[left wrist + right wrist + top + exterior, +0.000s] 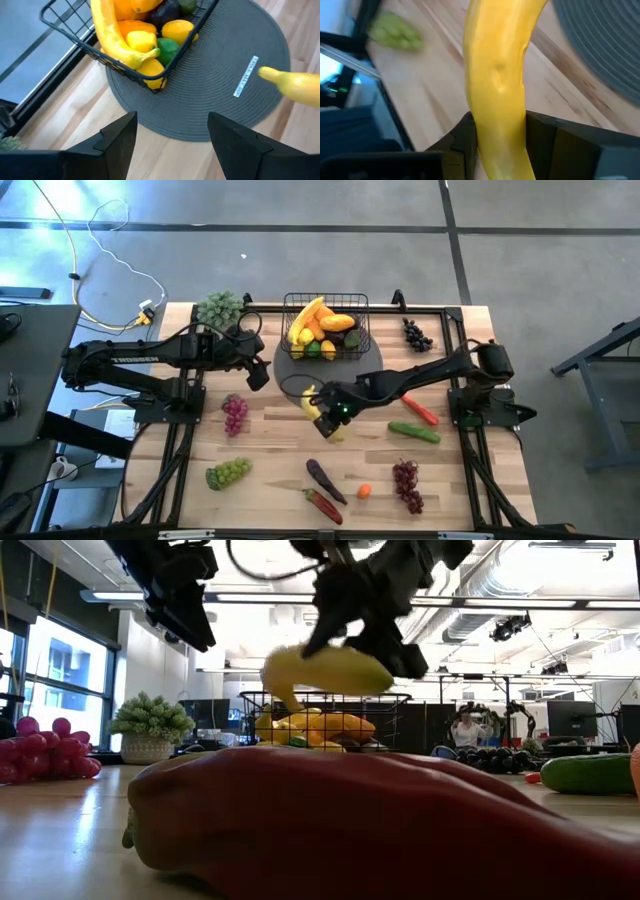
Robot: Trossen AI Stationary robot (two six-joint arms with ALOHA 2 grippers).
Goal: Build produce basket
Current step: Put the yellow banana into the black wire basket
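The black wire basket [325, 330] stands on a round grey mat [300, 370] at the far middle of the table, holding bananas, lemons and other produce [145, 42]. My right gripper [328, 408] is shut on a yellow banana [325, 670] just off the mat's near edge. My left gripper [172, 135] hangs open over the wood just left of the mat with nothing between its fingers. Other produce lies loose on the wood: purple grapes [235, 413], green grapes [228, 473], an eggplant [325, 480], a red pepper [322, 505], red grapes [407, 485] and a cucumber [414, 432]. My right gripper pinches the banana's body [500, 135] between its two fingers [462, 142], which lie across it. The fingers slant down from the table's right side. The banana is lifted clear of the table, roughly level, with its longer part reaching out past the fingers toward the mat.
A grey-green leafy bunch [218, 308] sits at the far left corner and dark grapes [417, 334] at the far right. A red pepper [380, 820] lies close before the low camera. Bare wood lies between the mat and the near row of produce.
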